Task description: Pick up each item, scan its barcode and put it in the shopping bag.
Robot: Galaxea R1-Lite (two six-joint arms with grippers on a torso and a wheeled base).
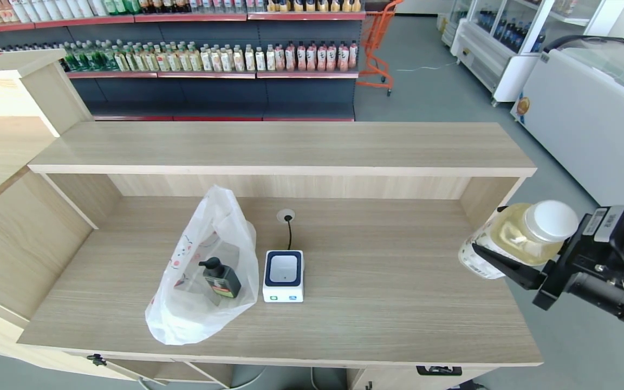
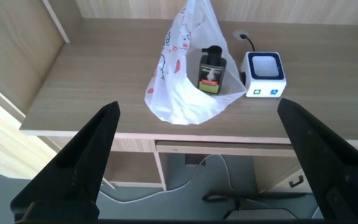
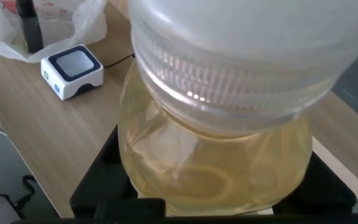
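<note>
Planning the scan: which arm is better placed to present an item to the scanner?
Right: the right gripper holds the bottle; the left gripper is open and empty.

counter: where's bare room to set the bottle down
Widest bare stretch: counter between the scanner and the right side wall. A narrower strip lies left of the bag, up to the left wall. Crowded: bag and scanner sit nearly touching, cable behind.

A pale wood-grain counter (image 1: pixel 388 303) has side walls and a raised ledge (image 1: pixel 290 146) along its far edge. A white plastic bag (image 1: pixel 182 319) sits left of centre on it, its mouth standing open. Just right of the bag is a white scanner (image 1: pixel 283 276), whose black cable (image 1: pixel 290 234) runs back to a round port (image 1: pixel 286 215).
</note>
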